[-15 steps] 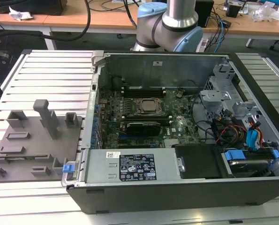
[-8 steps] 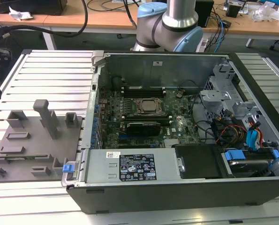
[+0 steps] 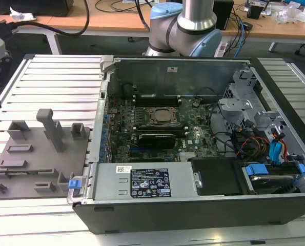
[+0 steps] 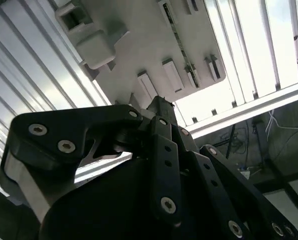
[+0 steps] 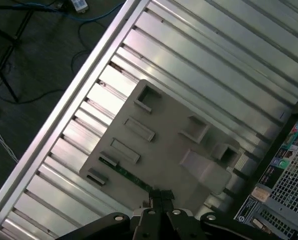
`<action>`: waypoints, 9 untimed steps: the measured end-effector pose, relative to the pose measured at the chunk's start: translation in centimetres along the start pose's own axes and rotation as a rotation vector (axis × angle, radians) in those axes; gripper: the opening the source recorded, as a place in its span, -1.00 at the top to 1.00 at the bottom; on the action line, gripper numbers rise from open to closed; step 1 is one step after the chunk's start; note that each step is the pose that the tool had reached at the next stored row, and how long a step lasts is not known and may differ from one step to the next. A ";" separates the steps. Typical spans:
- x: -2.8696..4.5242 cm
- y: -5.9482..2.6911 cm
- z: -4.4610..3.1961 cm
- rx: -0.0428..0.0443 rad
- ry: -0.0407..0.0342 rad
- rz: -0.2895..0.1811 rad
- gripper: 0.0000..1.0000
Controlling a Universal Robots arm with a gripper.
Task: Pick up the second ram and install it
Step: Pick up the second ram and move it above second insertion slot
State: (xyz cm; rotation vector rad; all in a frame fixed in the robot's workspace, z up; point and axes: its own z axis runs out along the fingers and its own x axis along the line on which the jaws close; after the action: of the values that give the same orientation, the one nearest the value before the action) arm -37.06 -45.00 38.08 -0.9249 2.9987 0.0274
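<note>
Fingers (image 5: 157,198) pressed together, empty, hovering above second ram (image 5: 122,171) in grey tray (image 5: 164,125).

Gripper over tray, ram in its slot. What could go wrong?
The second ram lies thin and low in the grey tray among raised blocks; a slightly off descent by the gripper could strike them. In the case, the memory slots sit close to the CPU socket and loose cables; seating may snag.
</note>
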 end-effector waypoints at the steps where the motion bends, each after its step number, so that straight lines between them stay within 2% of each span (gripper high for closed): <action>1: 0.00 0.00 0.00 -0.0001 0.0003 -0.018 0.79; 7: 0.00 0.00 0.00 -0.0011 0.0020 -0.125 0.79; 9: 0.00 0.00 0.00 -0.0012 0.0023 -0.147 0.79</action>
State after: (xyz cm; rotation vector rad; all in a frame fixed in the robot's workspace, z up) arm -37.06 -45.00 38.08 -1.1438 2.9236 0.0277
